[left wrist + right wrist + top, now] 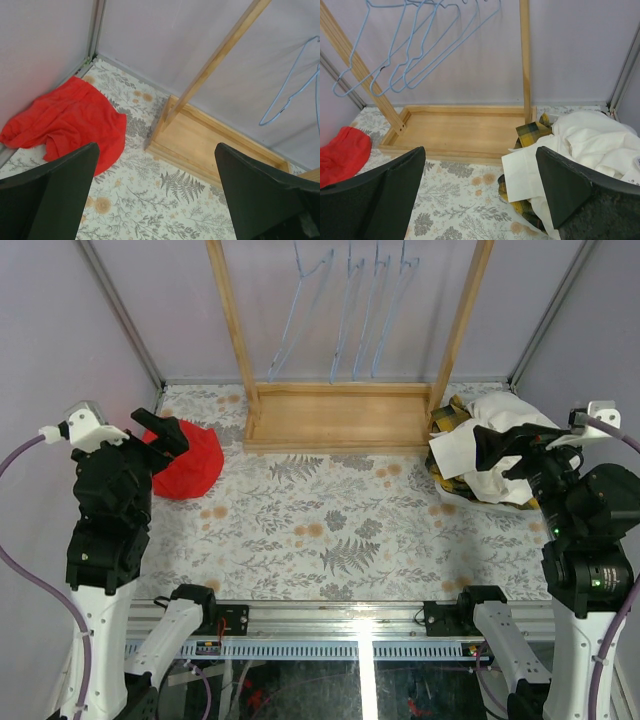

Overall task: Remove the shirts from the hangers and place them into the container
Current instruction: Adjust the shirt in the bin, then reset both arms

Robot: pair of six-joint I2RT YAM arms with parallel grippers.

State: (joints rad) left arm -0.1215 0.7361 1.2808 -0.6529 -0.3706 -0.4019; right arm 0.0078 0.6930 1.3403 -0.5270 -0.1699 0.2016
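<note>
Top external: both arms are crouching at the table's sides, the left gripper (162, 430) by a red cloth (190, 465) and the right gripper (497, 450) over heaped shirts (455, 455) beside the rack (340, 418); the hangers (350, 310) are hanging bare.
Left wrist: the jaws are gaping, holding nothing.
Right wrist: the jaws are standing wide and empty.

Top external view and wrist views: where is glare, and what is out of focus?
Top external view: a bright glare streak on the metal rail between the arm bases. Left wrist view: the near dark jaws look soft, the red cloth sharp. Right wrist view: likewise soft jaws, the hangers crisp.
</note>
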